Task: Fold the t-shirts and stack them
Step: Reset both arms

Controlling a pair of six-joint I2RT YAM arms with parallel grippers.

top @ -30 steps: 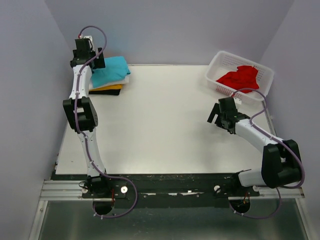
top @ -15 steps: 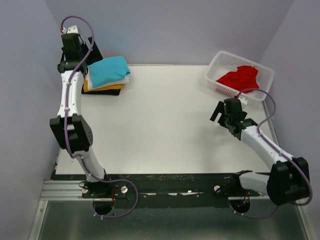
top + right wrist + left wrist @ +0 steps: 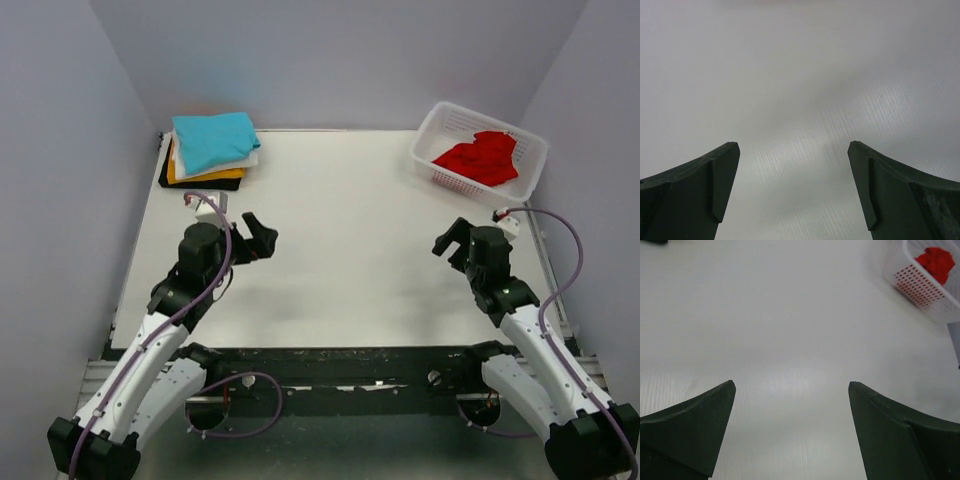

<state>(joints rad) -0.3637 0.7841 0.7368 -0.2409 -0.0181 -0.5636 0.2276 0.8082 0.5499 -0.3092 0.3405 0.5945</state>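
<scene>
Folded teal-blue cloth t-shirt [image 3: 212, 140] tops the stack [image 3: 205, 176] at the table's [image 3: 330, 220] far-left corner; crumpled red cloth t-shirt [image 3: 483, 157] awaits folding in the white plastic lattice basket [image 3: 428, 140]; left gripper [image 3: 791, 390] and right gripper [image 3: 793, 147] spread, empty

Looks like a robotics lab, set up as a closed test cell. Walled in on three sides by plain pale panels [image 3: 60, 150] around a bare white worktop [image 3: 340, 250]. Fitted at the near edge with a mounting rail [image 3: 350, 362] carrying a left arm [image 3: 150, 340] and a right arm [image 3: 530, 330], white and black, trailing purple cables [image 3: 578, 252]. Stocked with trial props: a folded stack of t-shirts [image 3: 212, 145] in the far left corner, a white lattice basket [image 3: 428, 150] holding a red one [image 3: 480, 158].
</scene>
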